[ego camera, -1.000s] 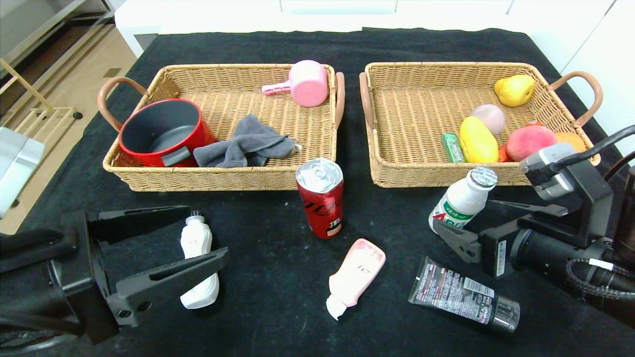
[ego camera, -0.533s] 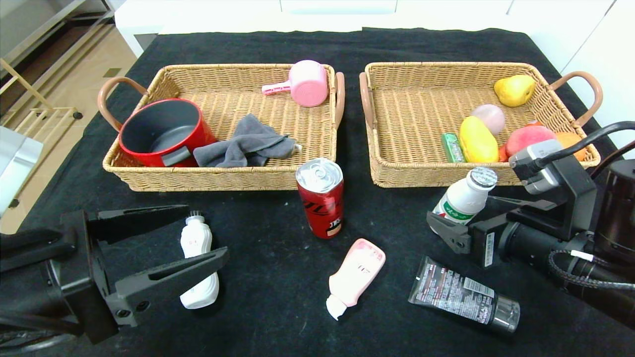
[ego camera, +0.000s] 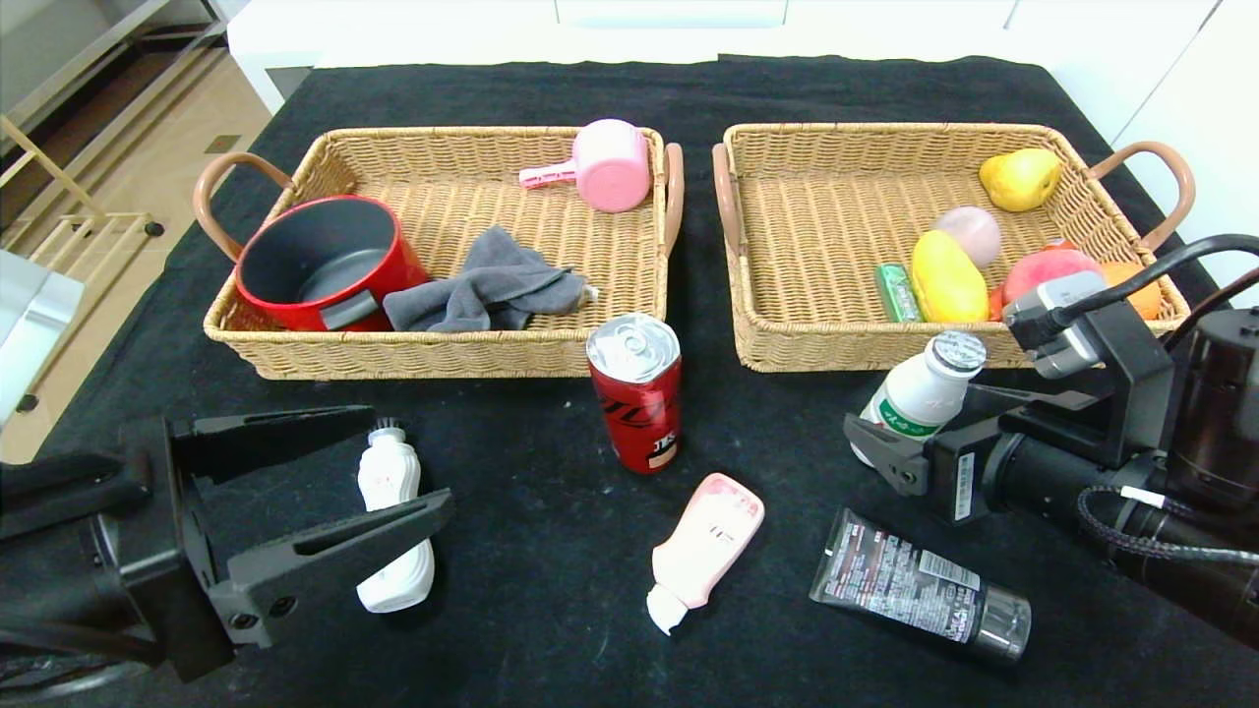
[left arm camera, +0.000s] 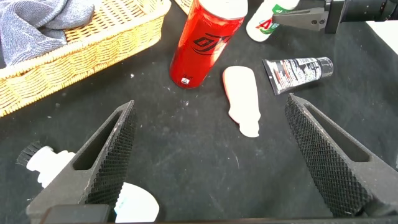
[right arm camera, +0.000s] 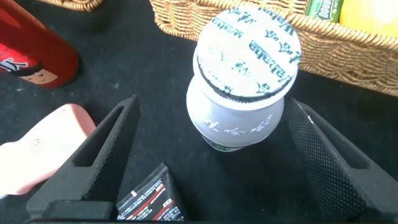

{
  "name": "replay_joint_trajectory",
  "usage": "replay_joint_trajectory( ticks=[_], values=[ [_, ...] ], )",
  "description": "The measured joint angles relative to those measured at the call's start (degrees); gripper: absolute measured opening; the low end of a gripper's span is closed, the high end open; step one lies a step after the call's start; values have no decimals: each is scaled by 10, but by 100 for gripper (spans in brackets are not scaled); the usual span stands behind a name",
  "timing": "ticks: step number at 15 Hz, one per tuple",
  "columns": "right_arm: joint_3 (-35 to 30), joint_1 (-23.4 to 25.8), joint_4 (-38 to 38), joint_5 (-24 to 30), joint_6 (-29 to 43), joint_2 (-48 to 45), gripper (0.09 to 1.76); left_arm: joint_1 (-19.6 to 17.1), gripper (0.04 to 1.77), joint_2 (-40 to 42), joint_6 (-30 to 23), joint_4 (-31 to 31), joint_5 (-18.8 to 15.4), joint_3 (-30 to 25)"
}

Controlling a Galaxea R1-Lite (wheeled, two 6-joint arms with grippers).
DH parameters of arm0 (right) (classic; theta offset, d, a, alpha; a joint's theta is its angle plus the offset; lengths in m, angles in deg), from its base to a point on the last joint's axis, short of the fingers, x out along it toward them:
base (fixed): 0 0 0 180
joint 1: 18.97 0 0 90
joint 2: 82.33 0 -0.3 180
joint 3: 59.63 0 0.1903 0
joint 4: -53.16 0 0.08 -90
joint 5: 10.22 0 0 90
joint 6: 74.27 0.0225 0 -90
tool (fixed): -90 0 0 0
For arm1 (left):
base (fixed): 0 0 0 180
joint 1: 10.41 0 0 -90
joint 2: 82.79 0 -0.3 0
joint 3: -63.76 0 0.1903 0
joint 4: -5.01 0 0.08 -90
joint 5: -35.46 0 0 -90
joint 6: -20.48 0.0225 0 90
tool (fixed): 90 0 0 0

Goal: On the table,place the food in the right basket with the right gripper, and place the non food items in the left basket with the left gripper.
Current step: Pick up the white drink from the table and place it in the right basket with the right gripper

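The small white bottle (ego camera: 920, 393) with a foil cap stands on the table (ego camera: 551, 462) before the right basket (ego camera: 836, 349). My right gripper (ego camera: 910, 421) is open with its fingers either side of the bottle (right arm camera: 245, 68), not touching. The red can (ego camera: 636, 391) stands mid-table. The peach (ego camera: 1048, 270) lies in the right basket. My left gripper (ego camera: 408, 462) is open and empty above the lying white curvy bottle (ego camera: 393, 521). The pink tube (ego camera: 706, 551) and dark tube (ego camera: 920, 587) lie at the front.
The left basket (ego camera: 413, 356) holds a red pot (ego camera: 320, 261), a grey cloth (ego camera: 487, 285) and a pink cup (ego camera: 610, 162). The right basket also holds a pear (ego camera: 1020, 177), a yellow fruit (ego camera: 946, 277) and a green pack (ego camera: 895, 291).
My right gripper has moved forward and left, so its open fingers now flank the small white bottle. The left arm and the objects have not moved.
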State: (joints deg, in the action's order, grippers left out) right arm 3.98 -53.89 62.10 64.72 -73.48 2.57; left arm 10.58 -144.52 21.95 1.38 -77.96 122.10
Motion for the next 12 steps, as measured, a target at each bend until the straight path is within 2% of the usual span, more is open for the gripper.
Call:
replay_joint_trajectory(
  ticks=[1,5,6,9,12],
  values=[
    [0,0,0,0,0,0,171,0,172,0,0,1,0,0],
    [-1,0,1,0,0,0,109,-1,172,0,0,1,0,0],
    [-1,1,1,0,0,0,99,-1,172,0,0,1,0,0],
    [-3,3,1,1,0,1,87,-1,172,0,0,0,0,0],
    [-5,5,2,2,-1,2,86,-1,172,0,0,0,0,0]
  ],
)
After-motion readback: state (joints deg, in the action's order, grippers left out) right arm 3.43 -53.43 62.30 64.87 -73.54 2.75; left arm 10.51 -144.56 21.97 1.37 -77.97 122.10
